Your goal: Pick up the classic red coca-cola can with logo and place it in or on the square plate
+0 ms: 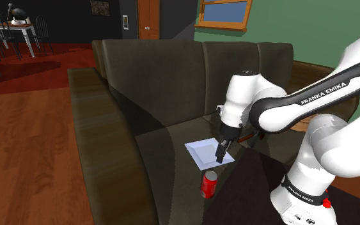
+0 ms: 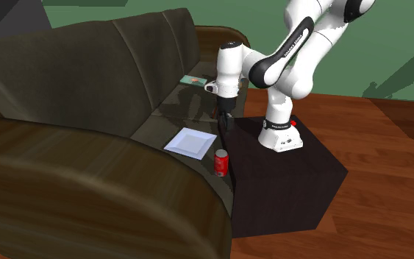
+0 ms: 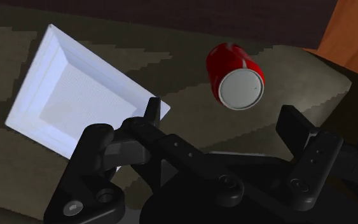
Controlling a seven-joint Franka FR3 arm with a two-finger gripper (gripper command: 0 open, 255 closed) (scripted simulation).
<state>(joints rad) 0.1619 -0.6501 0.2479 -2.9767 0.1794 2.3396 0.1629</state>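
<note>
On the dark sofa (image 1: 127,77) seat the red soda can (image 1: 209,185) stands upright just beside the white square plate (image 1: 201,153) — not yet picked up. The jaws hang wide open and empty above the plate's edge, so grasping, lifting and placing are all left to do.

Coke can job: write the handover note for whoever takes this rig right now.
Gripper: open, empty, hovering by the edge of the white square plate.
Red can: upright on the sofa seat near its front edge, apart from the plate, untouched.
Done: nothing yet.
Left: move to the can, grasp it, lift it, set it on the plate.
</note>
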